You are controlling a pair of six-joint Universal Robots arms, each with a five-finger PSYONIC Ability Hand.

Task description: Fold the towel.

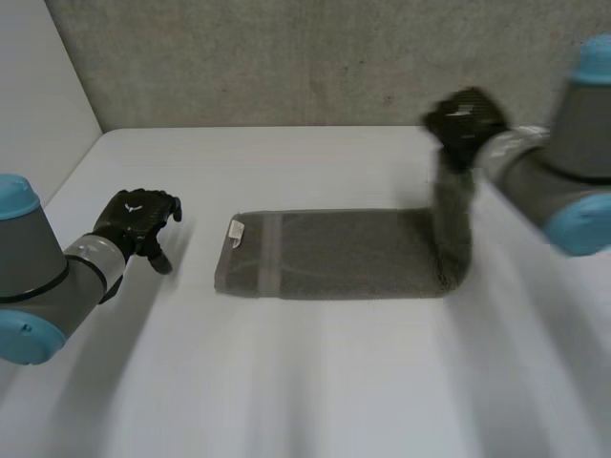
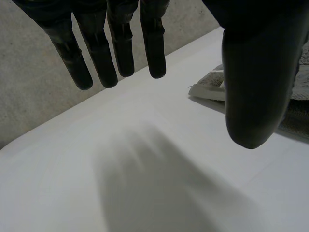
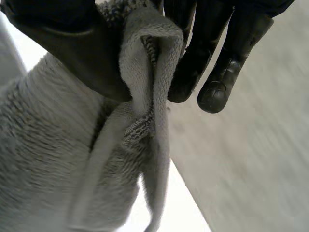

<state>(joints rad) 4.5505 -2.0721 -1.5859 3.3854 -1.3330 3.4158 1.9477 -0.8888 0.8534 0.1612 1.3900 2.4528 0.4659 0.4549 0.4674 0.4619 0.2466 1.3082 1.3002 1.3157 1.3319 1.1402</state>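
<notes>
Head view: R hand (image 1: 465, 122) fingers pinch towel (image 1: 334, 253) end, raised off worktop (image 1: 315, 382); L hand (image 1: 138, 218) fingers relaxed, empty. Carry end over to label (image 1: 236, 230) edge, match corners, lay flat.

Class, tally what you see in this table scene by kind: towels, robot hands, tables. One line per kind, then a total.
towel, grey: 1
Robot hands, black: 2 (left hand, right hand)
table, white: 1
Total: 4
</notes>
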